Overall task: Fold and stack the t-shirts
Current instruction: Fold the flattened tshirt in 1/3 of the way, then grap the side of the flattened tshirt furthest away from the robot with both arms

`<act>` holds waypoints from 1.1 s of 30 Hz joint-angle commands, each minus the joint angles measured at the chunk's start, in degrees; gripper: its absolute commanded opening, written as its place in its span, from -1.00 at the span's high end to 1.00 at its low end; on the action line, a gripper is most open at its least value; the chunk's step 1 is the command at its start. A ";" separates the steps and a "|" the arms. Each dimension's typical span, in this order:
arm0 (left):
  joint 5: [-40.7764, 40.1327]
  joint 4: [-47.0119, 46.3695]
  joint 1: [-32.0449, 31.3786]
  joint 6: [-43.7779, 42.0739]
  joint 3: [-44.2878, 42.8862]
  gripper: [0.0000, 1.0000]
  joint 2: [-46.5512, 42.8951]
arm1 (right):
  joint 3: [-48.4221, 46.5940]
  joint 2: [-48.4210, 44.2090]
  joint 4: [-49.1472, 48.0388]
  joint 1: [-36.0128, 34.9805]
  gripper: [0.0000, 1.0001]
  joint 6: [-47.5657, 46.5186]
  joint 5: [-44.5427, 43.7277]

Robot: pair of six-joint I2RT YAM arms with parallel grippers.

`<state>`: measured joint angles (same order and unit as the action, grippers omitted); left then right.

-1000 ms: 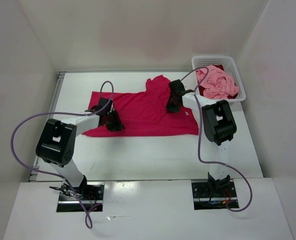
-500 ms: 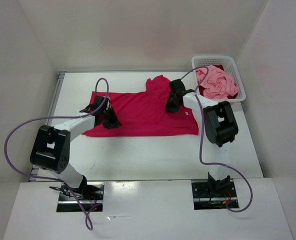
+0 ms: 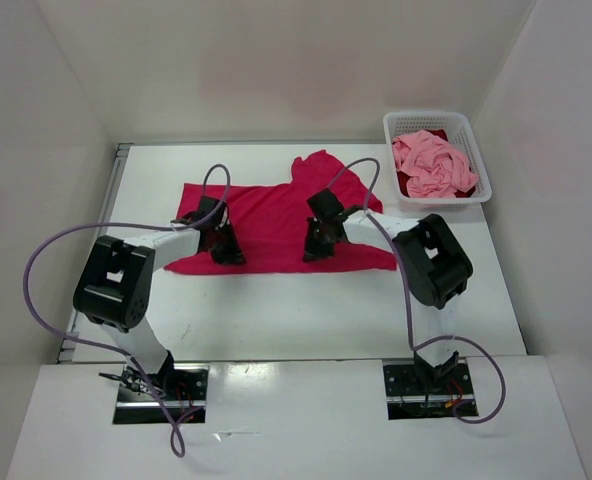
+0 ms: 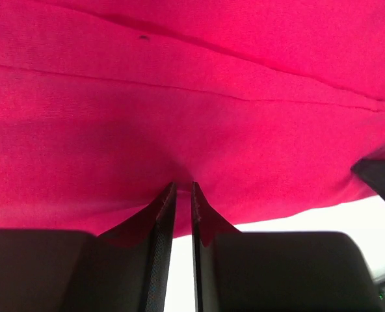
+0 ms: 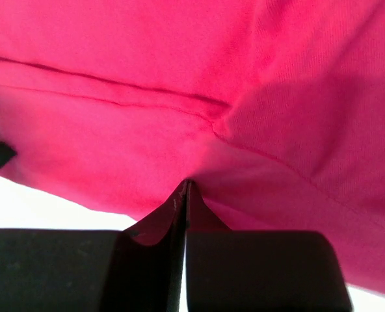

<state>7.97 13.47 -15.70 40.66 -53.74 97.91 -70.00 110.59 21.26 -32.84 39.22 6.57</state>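
top external view: the table [image 3: 276, 300] bears the magenta-red shirt [image 3: 276, 215] spread flat toward 12 o'clock; the basket [image 3: 473, 140] at 2 o'clock holds the crumpled light pink shirt [image 3: 431, 165]; left gripper [image 3: 226, 250] and right gripper [image 3: 314, 245] are each at the magenta-red shirt's near hem, jaws closed but holding no cloth
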 commanded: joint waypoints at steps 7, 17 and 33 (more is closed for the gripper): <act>6.26 7.08 2.17 2.67 13.47 0.50 -7.19 | 8.99 -1.34 -2.62 -4.95 0.99 3.31 1.60; 10.49 15.09 3.13 8.82 19.38 0.29 -22.67 | 17.97 -10.82 0.72 -10.22 0.99 5.78 7.49; -10.33 3.94 25.97 1.26 -14.29 0.59 -0.02 | -9.54 -6.53 3.89 -1.53 0.97 -3.71 5.21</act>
<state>3.49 18.13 6.96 43.22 -67.02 92.49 -77.45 101.95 25.23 -35.38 38.33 11.79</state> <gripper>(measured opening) 0.214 0.021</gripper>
